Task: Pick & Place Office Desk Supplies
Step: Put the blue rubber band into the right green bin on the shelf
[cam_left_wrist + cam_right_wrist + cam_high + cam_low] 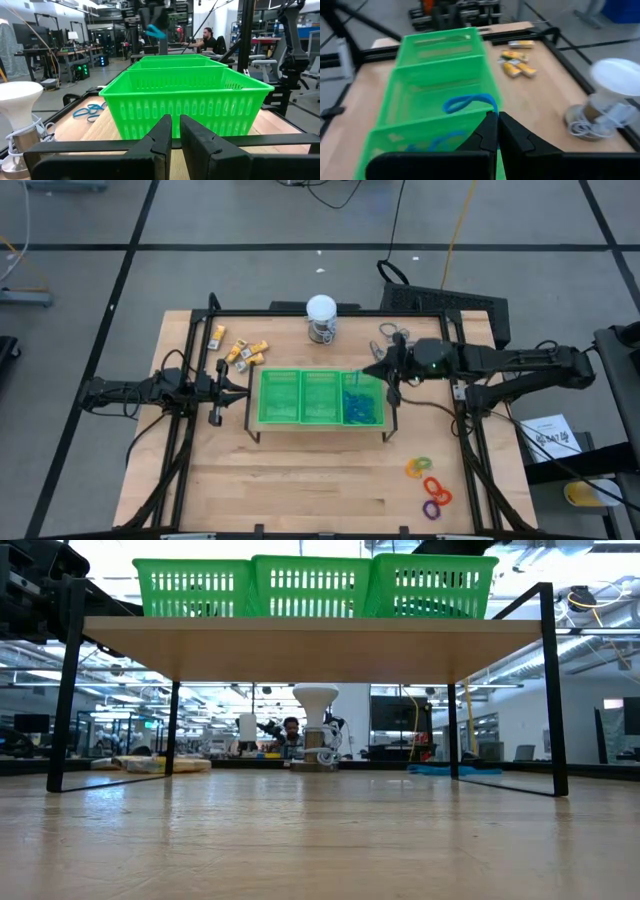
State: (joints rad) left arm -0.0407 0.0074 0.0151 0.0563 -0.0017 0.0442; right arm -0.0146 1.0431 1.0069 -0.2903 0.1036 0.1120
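A blue loop [470, 102] hangs pinched in the right gripper [497, 131], fingers clenched on it, right above the end compartment of the green three-compartment tray [320, 396] nearest the right arm. The left wrist view catches the same loop dangling up high beyond the tray. More blue loops [362, 405] already lie piled in that compartment; the middle and far compartments look bare from above. The tray sits on a raised wooden shelf with black legs [310, 648], as the low view shows.

Out on the table [300, 480], yellow-and-white blocky pieces [240, 351] sit scattered near the back, on the left arm's side of the tray. Orange, green and purple rings [430, 485] cluster toward the front corner on the right arm's side, well apart from the tray. Blue loops [390, 332] rest near the back, just behind the right arm. The white-topped round jar [321, 318] stands upright at the back, behind the tray's middle.

The left gripper [175, 134] waits level with the tray's end on its own side, fingers slightly open with nothing between them, pointing straight at the green wall. A person sits in the room far beyond the table.
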